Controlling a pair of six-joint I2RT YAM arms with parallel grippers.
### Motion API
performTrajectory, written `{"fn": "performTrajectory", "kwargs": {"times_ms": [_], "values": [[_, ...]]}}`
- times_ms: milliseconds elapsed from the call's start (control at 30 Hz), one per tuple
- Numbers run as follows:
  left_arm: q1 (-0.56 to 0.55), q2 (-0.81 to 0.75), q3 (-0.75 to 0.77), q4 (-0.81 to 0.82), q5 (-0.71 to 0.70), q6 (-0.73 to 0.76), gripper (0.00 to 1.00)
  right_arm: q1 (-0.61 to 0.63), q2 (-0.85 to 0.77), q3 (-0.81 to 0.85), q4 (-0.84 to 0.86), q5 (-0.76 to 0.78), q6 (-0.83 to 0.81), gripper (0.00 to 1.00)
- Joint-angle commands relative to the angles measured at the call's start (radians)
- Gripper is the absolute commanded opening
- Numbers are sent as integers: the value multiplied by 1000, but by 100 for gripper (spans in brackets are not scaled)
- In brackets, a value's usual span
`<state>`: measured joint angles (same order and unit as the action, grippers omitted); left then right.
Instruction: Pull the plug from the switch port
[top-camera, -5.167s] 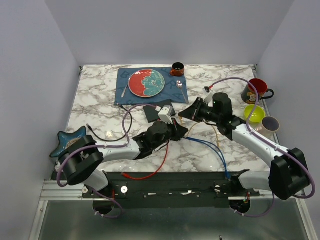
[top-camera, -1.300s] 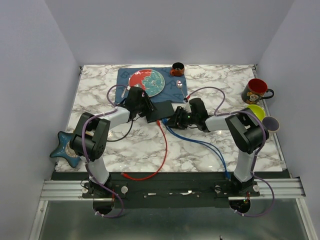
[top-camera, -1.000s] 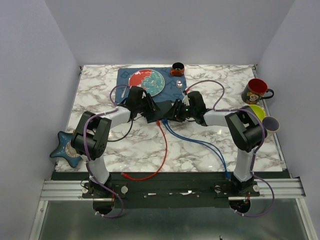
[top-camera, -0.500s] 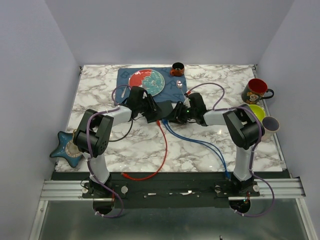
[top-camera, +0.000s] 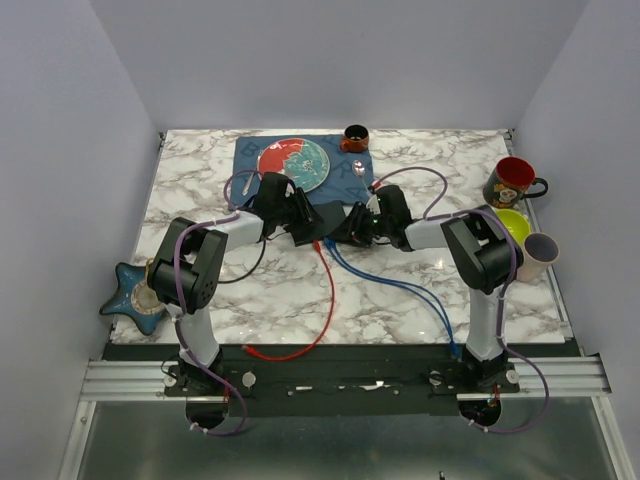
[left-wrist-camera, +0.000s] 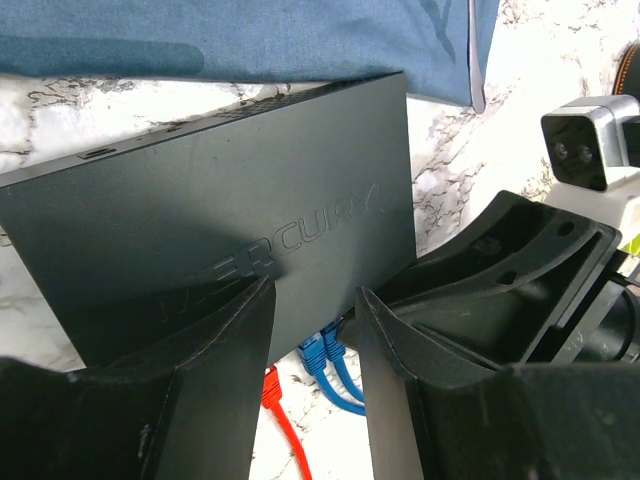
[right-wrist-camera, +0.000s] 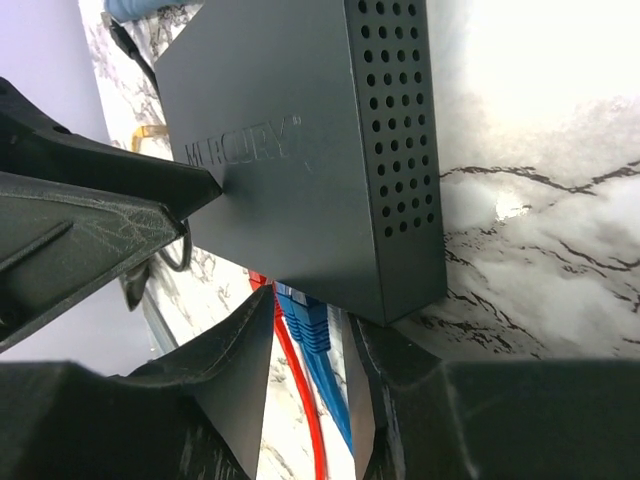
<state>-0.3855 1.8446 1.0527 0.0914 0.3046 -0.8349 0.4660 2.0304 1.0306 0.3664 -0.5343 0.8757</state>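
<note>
Left wrist: left tool (left-wrist-camera: 315, 292) half-open over matte slab switch (left-wrist-camera: 230, 190); right wrist: right tool (right-wrist-camera: 310, 318) narrower, framing blue plugs (right-wrist-camera: 300, 328).

Pretty clearly a robotics lab test cell: a marble-look table (top-camera: 270, 310) is boxed in by plain pale walls (top-camera: 340, 60), with an aluminium rail (top-camera: 120, 378) bolted along the near edge.

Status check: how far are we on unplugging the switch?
Done: both arms are at the switch; the left pincer rests on its top. In hand: the right pincer straddles a blue plug, grip unclear. Left: the pull itself; that plug and the red plug sit in their ports.
</note>
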Motion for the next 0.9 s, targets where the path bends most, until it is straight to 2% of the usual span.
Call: {"fn": "performTrajectory", "kwargs": {"times_ms": [0, 200, 567, 867], "values": [[5, 35, 3, -25, 19, 16, 52, -6, 48, -9, 61, -30, 54, 40], [5, 38, -2, -19, 22, 13, 52, -10, 74, -46, 169, -65, 131, 37], [5, 35, -3, -19, 22, 14, 52, -20, 76, -66, 201, -64, 143, 27], [5, 16, -19, -4, 28, -9, 52, -24, 74, -84, 226, -73, 138, 7]]}}
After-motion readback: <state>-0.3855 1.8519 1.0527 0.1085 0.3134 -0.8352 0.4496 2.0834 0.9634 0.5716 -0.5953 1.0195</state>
